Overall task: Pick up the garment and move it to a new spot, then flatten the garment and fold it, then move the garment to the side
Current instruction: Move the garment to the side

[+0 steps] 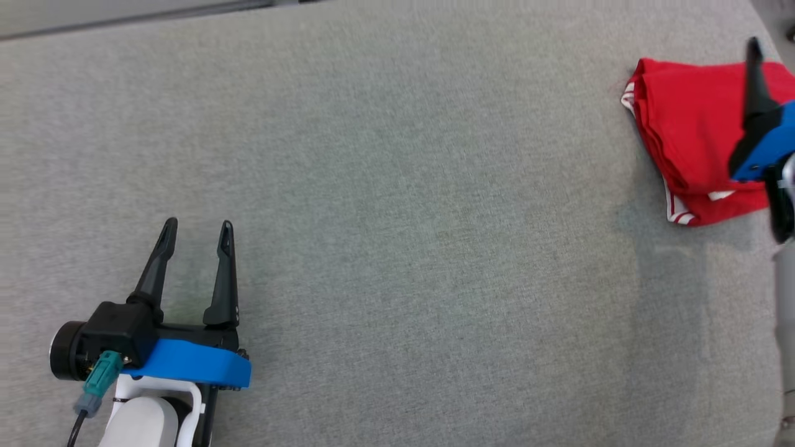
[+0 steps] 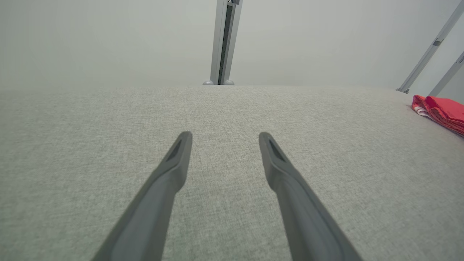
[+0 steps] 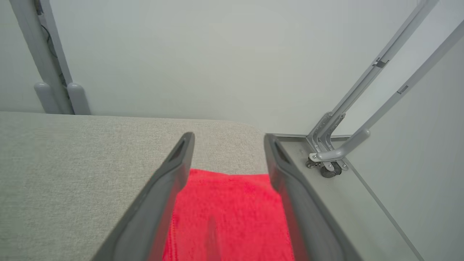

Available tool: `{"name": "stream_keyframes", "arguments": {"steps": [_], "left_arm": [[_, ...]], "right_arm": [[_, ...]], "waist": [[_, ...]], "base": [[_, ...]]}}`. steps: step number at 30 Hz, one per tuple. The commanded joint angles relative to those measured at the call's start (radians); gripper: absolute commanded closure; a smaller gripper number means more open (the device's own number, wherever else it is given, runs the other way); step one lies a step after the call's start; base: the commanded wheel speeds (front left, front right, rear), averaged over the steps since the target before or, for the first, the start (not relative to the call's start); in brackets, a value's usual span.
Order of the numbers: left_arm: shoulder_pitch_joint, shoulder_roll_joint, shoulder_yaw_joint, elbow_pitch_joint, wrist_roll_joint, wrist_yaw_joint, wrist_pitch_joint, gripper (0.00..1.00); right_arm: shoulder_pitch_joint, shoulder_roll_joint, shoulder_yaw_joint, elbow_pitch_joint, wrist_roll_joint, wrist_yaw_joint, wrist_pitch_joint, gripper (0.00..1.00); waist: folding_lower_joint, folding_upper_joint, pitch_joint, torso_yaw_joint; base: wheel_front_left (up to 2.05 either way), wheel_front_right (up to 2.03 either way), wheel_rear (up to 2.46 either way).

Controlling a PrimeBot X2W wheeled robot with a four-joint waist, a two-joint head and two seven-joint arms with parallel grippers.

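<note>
Presently, the red garment lies as a compact, layered bundle directly beneath the right tool, whose fingers stand apart above the cloth, gripping nothing. The left tool is likewise spread wide and empty, with the garment well off to its right across the grey tabletop. Assessment: the cloth appears light, soft and limp, not fragile. It would sag, and its layers may slide apart if only one is lifted. Recommended hold: pinch through all layers at the thick folded edge just left of the right tool.
</note>
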Motion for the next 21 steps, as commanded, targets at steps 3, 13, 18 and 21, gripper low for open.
{"name": "stream_keyframes", "arguments": {"steps": [3, 13, 18, 21], "left_arm": [[-0.024, -0.014, 0.012, 0.041, -0.021, -0.005, -0.033, 0.0], [0.023, -0.069, 0.033, 0.208, -0.073, -0.007, -0.088, 0.0], [0.089, -0.095, 0.049, 0.244, -0.089, 0.002, -0.098, 0.0], [0.134, -0.105, 0.059, 0.251, -0.094, 0.002, -0.102, 0.0]], "right_arm": [[0.042, 0.04, 0.044, -0.025, 0.01, 0.0, -0.048, 0.0], [0.273, 0.162, 0.088, -0.095, -0.006, 0.0, -0.2, 0.0], [0.441, 0.203, 0.107, -0.146, 0.016, 0.0, -0.238, 0.0], [0.528, 0.211, 0.139, -0.184, 0.056, 0.0, -0.252, 0.0]], "waist": [[-0.0001, 0.0, -0.059, 0.014], [-0.0001, 0.0, -0.253, 0.099], [-0.0001, 0.0, -0.316, 0.139], [-0.0001, 0.0, -0.332, 0.16]], "base": [[0.0, 0.0, 0.0], [0.0, 0.0, 0.0], [0.0, 0.0, 0.0], [0.0, 0.0, 0.0]]}}
